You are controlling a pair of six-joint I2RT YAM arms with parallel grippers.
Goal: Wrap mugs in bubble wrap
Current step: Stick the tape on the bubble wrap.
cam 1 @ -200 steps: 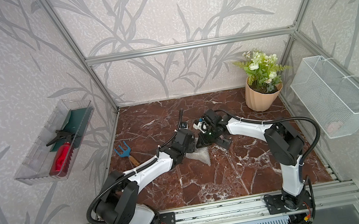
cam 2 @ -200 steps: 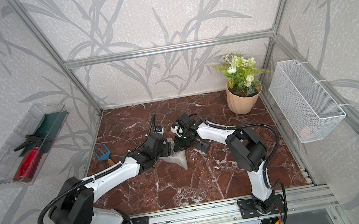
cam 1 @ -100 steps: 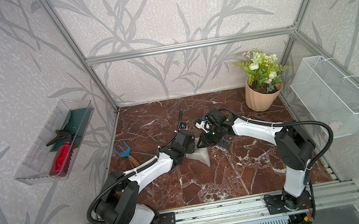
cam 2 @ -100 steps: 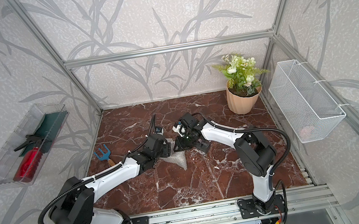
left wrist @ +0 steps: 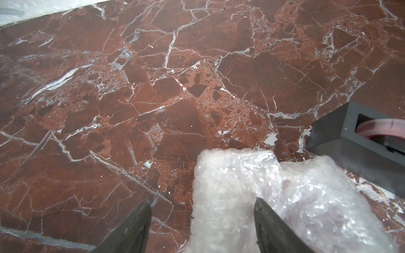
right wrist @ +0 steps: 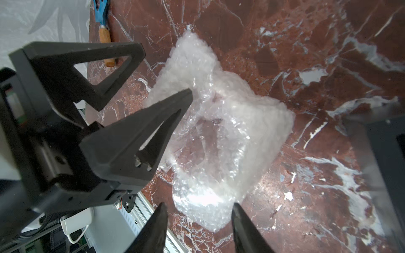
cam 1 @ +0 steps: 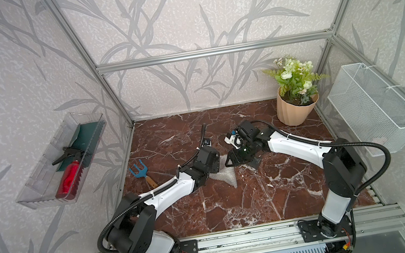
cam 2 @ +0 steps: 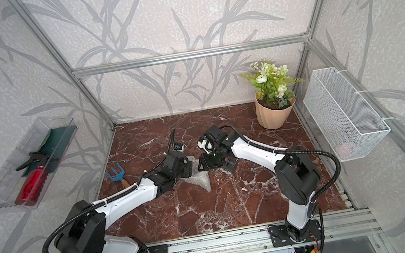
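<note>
The bubble wrap [right wrist: 221, 133] lies bunched into a loose bundle on the red marble table [cam 1: 236, 209], between the two grippers in both top views [cam 1: 227, 177] [cam 2: 202, 181]. No mug is seen inside the bundle; only the reddish marble shows through the wrap. My left gripper [left wrist: 202, 219] is open: one finger [left wrist: 269, 225] lies against the wrap and the other [left wrist: 135, 227] stands over bare marble. My right gripper [right wrist: 198, 219] is open and holds nothing, with a corner of the bundle just ahead of its fingertips. In a top view the two grippers [cam 1: 215, 161] [cam 1: 230, 160] face each other closely.
A peach pot with a green plant [cam 1: 294, 114] stands at the back right. A blue hand rake [cam 1: 140, 171] lies near the left edge. A white wire basket [cam 1: 374, 108] hangs on the right wall, and a clear tray with a red spray bottle [cam 1: 63, 161] on the left wall.
My right gripper was shut at the bundle and has opened, and it has drawn back a little toward the right. The left arm and the bundle have stayed in place.
</note>
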